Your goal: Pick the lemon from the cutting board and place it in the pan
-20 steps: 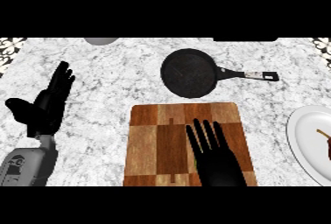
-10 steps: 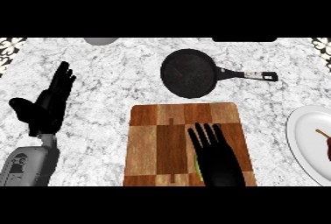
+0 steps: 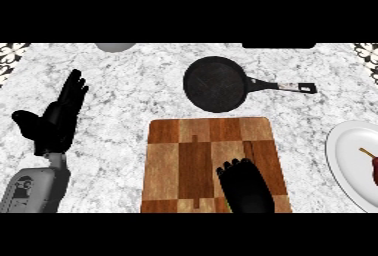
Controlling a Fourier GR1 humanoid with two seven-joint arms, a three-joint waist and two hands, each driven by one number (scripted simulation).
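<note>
Pan (image 3: pixel 215 83) sits at twelve o'clock from the cutting board (image 3: pixel 193 160), black, with nothing in it and its handle pointing to three o'clock. At three o'clock a white plate (image 3: pixel 350 170) holds a dark red bit of food (image 3: pixel 376 168). The right hand (image 3: pixel 244 186) is curled down on the board's five o'clock corner. The lemon is hidden, so I cannot tell if the hand is holding it. The left hand (image 3: pixel 53 123) rests at nine o'clock, fingers straight.

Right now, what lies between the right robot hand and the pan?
Head view: only bare cutting board, then marble counter, separates the right robot hand from the pan.
</note>
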